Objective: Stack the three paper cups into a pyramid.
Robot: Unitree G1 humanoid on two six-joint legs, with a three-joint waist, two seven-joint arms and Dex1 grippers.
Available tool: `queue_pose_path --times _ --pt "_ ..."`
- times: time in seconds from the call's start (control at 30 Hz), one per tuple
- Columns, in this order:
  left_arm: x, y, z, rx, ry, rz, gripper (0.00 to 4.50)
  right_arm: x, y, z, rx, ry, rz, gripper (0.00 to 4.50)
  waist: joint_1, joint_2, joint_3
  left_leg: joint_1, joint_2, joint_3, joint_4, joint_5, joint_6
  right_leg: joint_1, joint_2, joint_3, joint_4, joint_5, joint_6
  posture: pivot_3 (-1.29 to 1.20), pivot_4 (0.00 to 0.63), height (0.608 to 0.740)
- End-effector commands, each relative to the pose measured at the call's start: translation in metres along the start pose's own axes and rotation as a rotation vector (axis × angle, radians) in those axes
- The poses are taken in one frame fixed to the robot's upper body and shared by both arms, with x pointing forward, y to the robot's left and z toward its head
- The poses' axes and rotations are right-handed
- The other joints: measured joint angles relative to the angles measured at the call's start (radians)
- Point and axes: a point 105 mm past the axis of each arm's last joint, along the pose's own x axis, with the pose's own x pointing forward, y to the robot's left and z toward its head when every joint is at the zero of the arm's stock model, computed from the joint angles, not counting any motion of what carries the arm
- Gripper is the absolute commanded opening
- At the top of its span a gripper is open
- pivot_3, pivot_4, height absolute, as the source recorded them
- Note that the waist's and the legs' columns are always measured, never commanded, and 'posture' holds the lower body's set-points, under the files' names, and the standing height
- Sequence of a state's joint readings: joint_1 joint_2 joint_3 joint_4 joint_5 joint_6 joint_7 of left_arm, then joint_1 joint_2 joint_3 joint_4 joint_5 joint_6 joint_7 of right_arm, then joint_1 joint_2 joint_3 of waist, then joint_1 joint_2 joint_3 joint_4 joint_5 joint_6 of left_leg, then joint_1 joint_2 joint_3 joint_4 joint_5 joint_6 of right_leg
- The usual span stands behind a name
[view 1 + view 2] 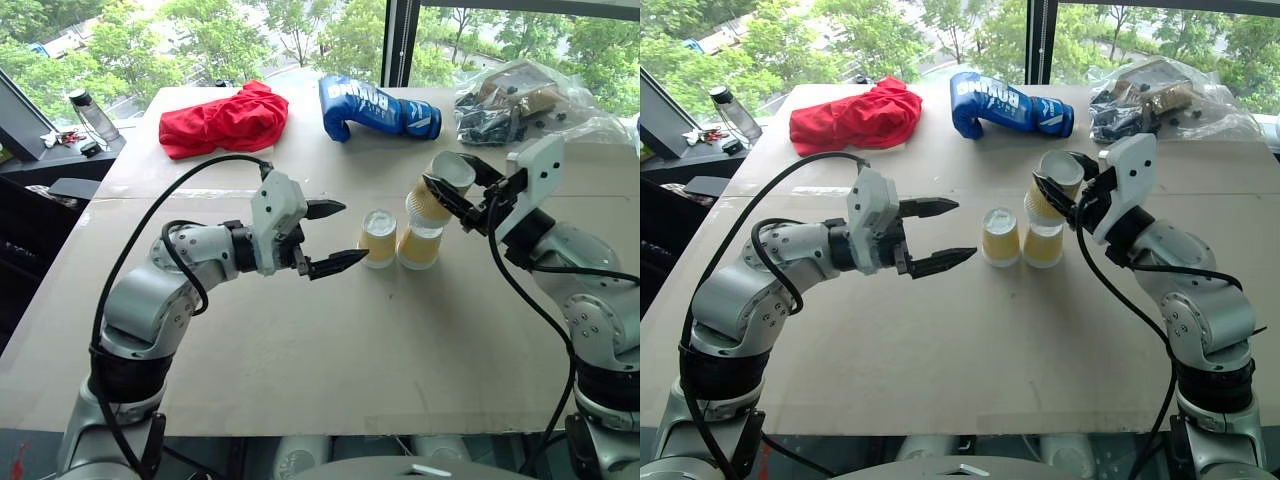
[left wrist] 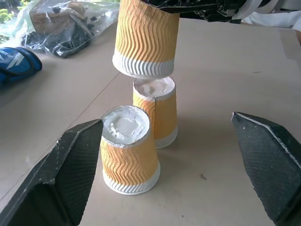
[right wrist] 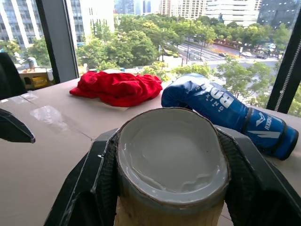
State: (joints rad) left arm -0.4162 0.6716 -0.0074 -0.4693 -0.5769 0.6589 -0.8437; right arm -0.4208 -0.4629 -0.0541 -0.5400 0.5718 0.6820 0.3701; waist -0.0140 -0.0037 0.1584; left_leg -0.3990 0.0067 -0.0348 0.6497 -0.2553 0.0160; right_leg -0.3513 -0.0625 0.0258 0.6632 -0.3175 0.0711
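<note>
Fingers of the right gripper (image 1: 452,200) were clamped on a paper cup (image 1: 442,187), one black finger on each side of its wall, base end up and tilted toward the camera. That held cup hung in the air just above the other two, over the right-hand one, its white rim close to that cup's base but not seen touching. Left gripper (image 1: 340,236) had its two fingers spread wide and held nothing, pointing level at the cups from their left, near but apart from them. Two cups stood upside down on the brown table (image 1: 300,350), side by side and about touching: left cup (image 1: 378,238) ribbed, right cup (image 1: 419,243) smoother with a seam. Farther back on the table lay a red cloth (image 1: 225,120), a blue boxing glove (image 1: 375,108) and a clear plastic bag (image 1: 525,100) of dark bits at the far right. A water bottle (image 1: 93,115) stood on a side surface at the far left, by the window.
</note>
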Motion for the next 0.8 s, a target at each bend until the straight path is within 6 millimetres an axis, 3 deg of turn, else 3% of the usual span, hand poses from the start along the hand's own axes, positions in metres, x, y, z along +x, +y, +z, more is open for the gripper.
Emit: queue_pose_path --times 0.03,0.37,0.53,0.7,0.8 --pt "-0.003 -0.005 0.009 0.027 -0.032 0.013 4.50 0.007 0.013 0.008 -0.025 -0.010 0.080 2.13 -0.001 0.000 0.000 0.000 0.000 0.000 0.000 0.000 0.000 0.000 0.000 0.000 0.000 0.000 0.000 0.00 0.150 0.740" --pt "-0.004 -0.005 0.011 0.016 -0.045 0.035 4.50 0.011 0.018 -0.003 -0.035 0.016 0.106 2.13 -0.001 0.000 0.000 0.000 0.000 0.000 0.000 0.000 0.000 0.000 0.000 0.000 0.000 0.000 0.000 0.00 0.150 0.740" --pt "-0.003 -0.007 0.010 0.011 -0.047 0.030 4.50 0.012 0.016 0.000 -0.046 -0.006 0.091 4.33 -0.001 0.000 0.000 0.000 0.000 0.000 0.000 0.000 0.000 0.000 0.000 0.000 0.000 0.000 0.000 0.00 0.150 0.740" --pt "-0.002 -0.011 0.006 -0.025 -0.068 0.027 4.50 0.004 0.006 0.010 -0.079 -0.054 0.046 4.45 -0.001 0.000 0.000 0.000 0.000 0.000 0.000 0.000 0.000 0.000 0.000 0.000 0.000 0.000 0.000 0.00 0.150 0.740" --pt "-0.004 -0.019 -0.005 -0.066 -0.068 0.033 4.50 -0.017 0.002 0.012 -0.084 -0.071 0.049 4.45 0.002 -0.001 0.000 0.000 0.000 0.000 0.000 0.000 0.000 0.000 0.000 0.000 -0.001 0.000 0.000 0.00 0.150 0.740"
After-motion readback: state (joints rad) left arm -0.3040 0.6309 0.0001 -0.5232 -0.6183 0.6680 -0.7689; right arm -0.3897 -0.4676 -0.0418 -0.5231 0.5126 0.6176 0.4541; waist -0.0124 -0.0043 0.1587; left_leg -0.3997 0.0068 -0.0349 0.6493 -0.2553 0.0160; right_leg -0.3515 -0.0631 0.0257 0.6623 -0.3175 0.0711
